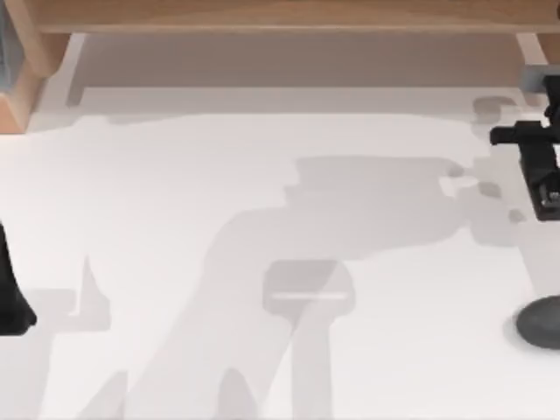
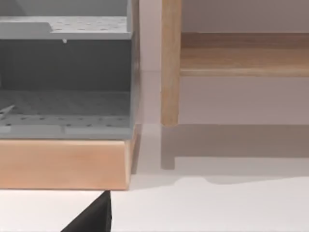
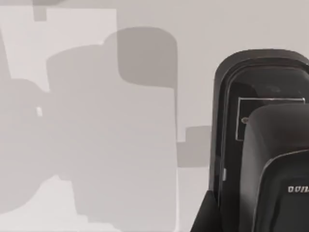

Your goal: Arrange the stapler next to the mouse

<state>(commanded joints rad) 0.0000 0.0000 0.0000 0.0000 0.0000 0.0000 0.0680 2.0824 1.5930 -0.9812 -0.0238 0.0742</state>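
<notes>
The mouse (image 1: 539, 320), a dark grey rounded oval, lies on the white table at the right edge, toward the front. The stapler (image 3: 260, 140) is a black bar with a rounded end and faint grey marks, and it looms close in the right wrist view. My right gripper (image 1: 544, 175) is at the table's right edge, behind the mouse and well apart from it, over where the stapler is. Whether it grips the stapler cannot be made out. My left arm (image 1: 10, 293) stays at the left edge as a black shape.
A wooden shelf unit with grey perforated trays (image 2: 65, 72) stands at the back left. A wooden rail (image 1: 289, 16) with posts (image 2: 170, 63) runs along the back. Soft arm shadows cross the white tabletop (image 1: 175, 201) in the middle.
</notes>
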